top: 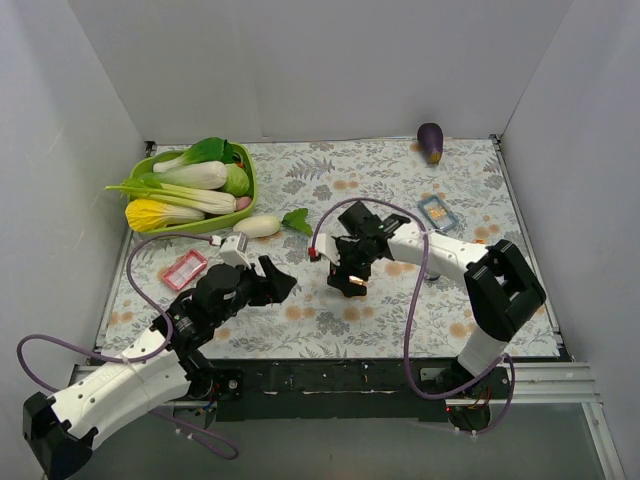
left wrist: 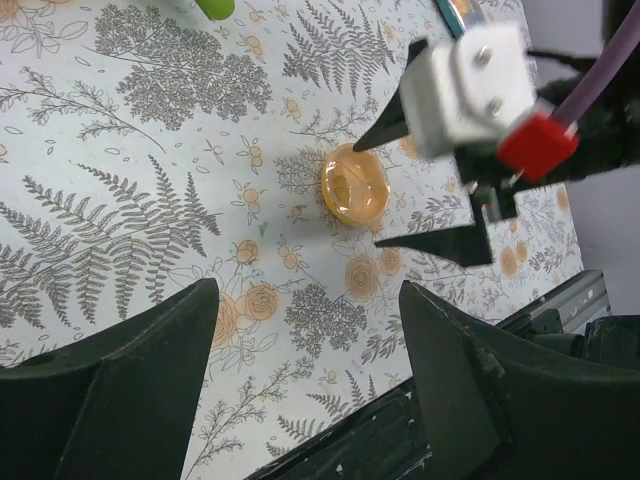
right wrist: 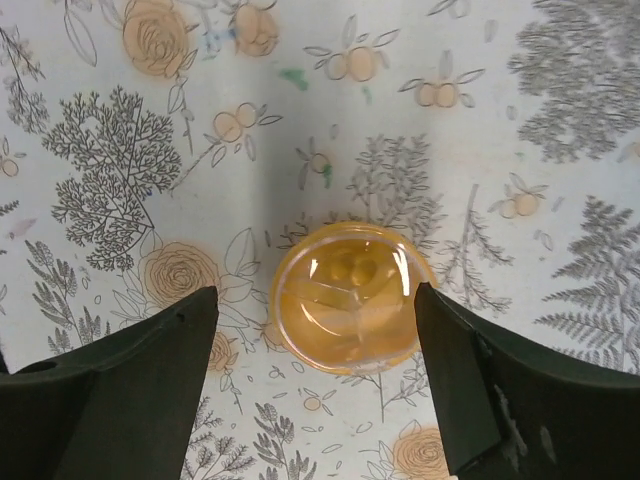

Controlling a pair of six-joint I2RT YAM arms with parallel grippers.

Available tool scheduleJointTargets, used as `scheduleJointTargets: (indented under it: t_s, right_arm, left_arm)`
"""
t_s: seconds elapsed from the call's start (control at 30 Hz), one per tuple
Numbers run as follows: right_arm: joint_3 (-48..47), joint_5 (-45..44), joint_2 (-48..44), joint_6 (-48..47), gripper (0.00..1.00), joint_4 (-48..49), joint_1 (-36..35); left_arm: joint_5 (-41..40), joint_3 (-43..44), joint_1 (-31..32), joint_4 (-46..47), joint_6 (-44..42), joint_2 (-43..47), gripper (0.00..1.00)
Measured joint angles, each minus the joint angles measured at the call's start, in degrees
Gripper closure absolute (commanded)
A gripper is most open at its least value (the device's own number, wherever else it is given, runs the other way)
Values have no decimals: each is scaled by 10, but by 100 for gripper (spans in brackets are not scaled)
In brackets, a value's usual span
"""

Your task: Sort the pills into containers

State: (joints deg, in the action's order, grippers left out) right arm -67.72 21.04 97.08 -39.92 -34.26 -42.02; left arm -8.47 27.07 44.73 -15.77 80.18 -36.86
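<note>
Amber dish (right wrist: 350,297) under our right gripper (right wrist: 315,292), both claws spread

We are hovering the right gripper directly above the amber dish, with its jaws standing wide apart on either side of the rim and pinching nothing. We cannot tell whether a finger is brushing the rim. The dish is sitting upright on the floral tablecloth (right wrist: 120,150), with rounded shapes inside that we cannot make out. We are holding the left gripper (left wrist: 308,290) to the left of the dish, apart from it, jaws spread and empty.
</note>
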Motion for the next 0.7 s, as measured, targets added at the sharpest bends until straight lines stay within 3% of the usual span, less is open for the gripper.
scheduleJointTargets:
  t_s: [0.27, 0.7]
  right_arm:
    - [87, -95, -24, -78, 11, 82, -74]
    - [107, -75, -18, -204, 30, 113, -83]
  left_arm:
    - [-23, 3, 0, -57, -2, 54, 27]
    - [-35, 5, 0, -96, 2, 81, 27]
